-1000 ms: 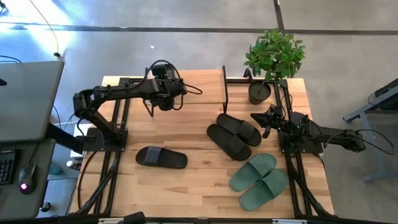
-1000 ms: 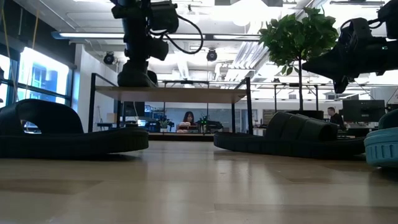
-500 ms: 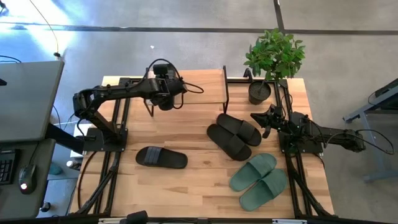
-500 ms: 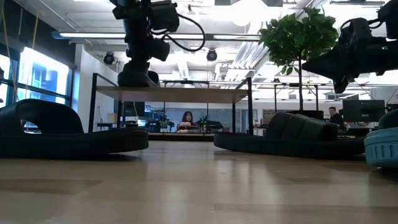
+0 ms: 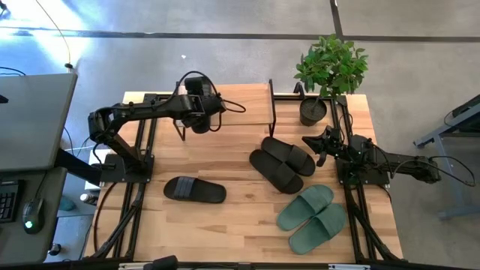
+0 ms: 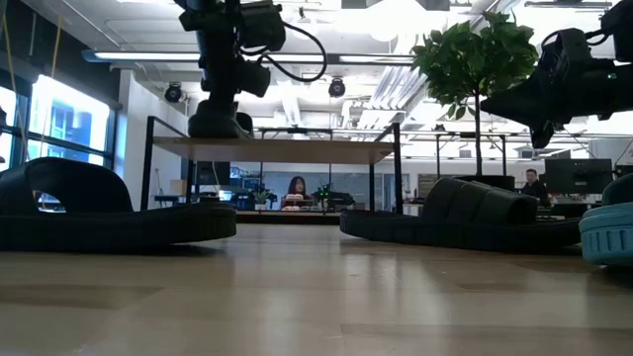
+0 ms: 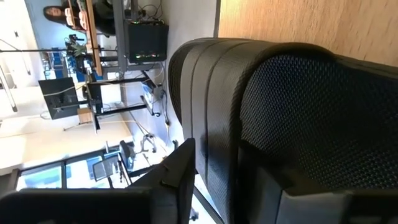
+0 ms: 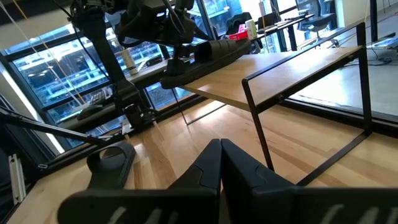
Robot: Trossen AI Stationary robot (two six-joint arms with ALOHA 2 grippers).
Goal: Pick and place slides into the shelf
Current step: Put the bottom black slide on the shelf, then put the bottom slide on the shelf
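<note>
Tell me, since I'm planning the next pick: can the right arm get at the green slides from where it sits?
Probably yes. The right gripper, shut, hovers beside the black pair, and the green slides lie uncovered on the table just in front of that arm's base.

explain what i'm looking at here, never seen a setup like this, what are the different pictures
Two robot arms work at a wooden table. One picture looks down from above, one looks level across the tabletop, and two come from cameras on the arms' wrists. The left gripper is over the shelf, at a black slide lying on its top; whether it grips it is unclear. The right gripper waits shut by the plant. On the table lie a lone black slide, a black pair and a green pair.
</note>
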